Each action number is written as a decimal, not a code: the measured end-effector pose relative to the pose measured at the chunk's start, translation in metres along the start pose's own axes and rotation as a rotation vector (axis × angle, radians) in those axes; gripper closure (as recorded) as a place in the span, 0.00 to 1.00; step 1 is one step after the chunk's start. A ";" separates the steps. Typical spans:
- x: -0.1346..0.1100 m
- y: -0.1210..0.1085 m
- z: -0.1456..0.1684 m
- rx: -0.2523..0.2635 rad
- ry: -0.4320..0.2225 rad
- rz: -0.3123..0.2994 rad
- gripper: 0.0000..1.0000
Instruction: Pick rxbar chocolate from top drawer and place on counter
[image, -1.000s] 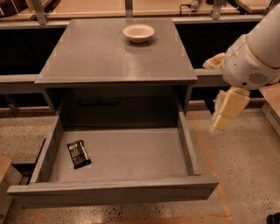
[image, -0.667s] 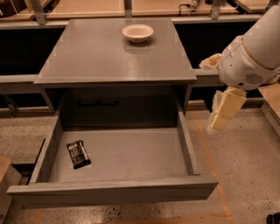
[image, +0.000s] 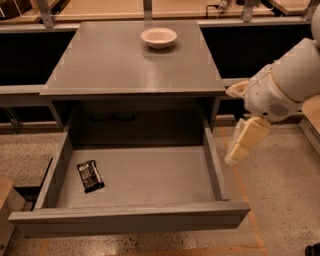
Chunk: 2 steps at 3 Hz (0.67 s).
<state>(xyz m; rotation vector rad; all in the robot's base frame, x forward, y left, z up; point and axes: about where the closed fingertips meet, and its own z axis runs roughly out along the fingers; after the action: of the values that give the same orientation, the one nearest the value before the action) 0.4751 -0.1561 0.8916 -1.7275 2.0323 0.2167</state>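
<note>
The rxbar chocolate (image: 90, 175), a small black bar with pale lettering, lies flat on the floor of the top drawer (image: 130, 219), near its left wall. The drawer is pulled fully out below the grey counter (image: 120, 62). My gripper (image: 241, 146) hangs from the white arm at the right, just outside the drawer's right wall, pointing down and apart from the bar. It holds nothing that I can see.
A white bowl (image: 159, 37) stands on the counter's far middle. Light tan tabletops (image: 100, 7) run along the back. Speckled floor (image: 280, 200) lies right of the drawer. A tan object (image: 5, 192) sits at the left edge.
The arm and gripper have moved a little to the left, closer to the drawer's right wall. The bar, drawer and bowl have not moved.
</note>
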 end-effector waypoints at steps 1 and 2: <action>-0.029 -0.011 0.059 -0.032 -0.077 -0.051 0.00; -0.080 -0.030 0.110 -0.062 -0.185 -0.140 0.00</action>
<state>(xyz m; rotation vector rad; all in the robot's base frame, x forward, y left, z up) 0.5392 -0.0463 0.8352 -1.8071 1.7826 0.3828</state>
